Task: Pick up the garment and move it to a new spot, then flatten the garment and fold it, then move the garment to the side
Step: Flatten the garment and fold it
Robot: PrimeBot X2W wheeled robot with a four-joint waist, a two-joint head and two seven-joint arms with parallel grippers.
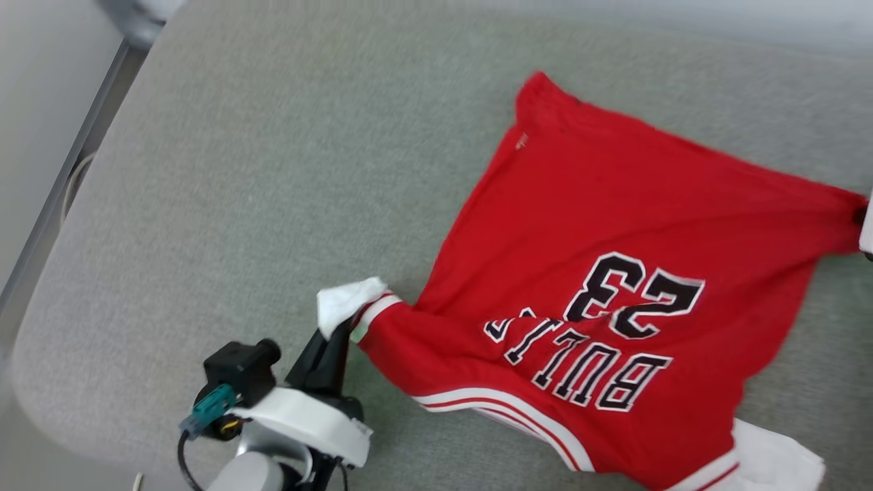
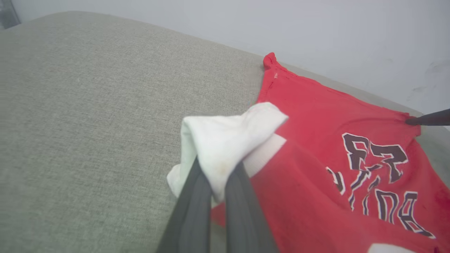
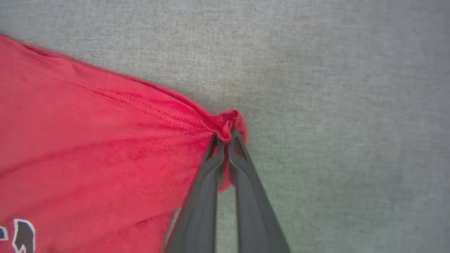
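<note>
The garment [image 1: 600, 225], a red jersey T-shirt with white sleeves and black lettering, lies spread on the grey cushioned surface [image 1: 259, 170], lettering facing up and upside down to me. My left gripper [image 1: 344, 326] is shut on its white sleeve [image 1: 344, 303] at the lower left; in the left wrist view the sleeve [image 2: 225, 140] bunches between the dark fingers [image 2: 197, 196] of that left gripper [image 2: 218, 168]. My right gripper [image 3: 225, 135] is shut on a red hem corner [image 3: 228, 121] of the garment [image 3: 88, 147]. That corner sits at the head view's right edge [image 1: 856, 208].
The grey upholstered surface [image 2: 88, 123] has a rounded front-left corner and drops off at the left, where a pale floor and a grey rail [image 1: 61, 184] show. A light wall [image 2: 281, 28] rises behind it. The other white sleeve [image 1: 777, 460] lies at the lower right.
</note>
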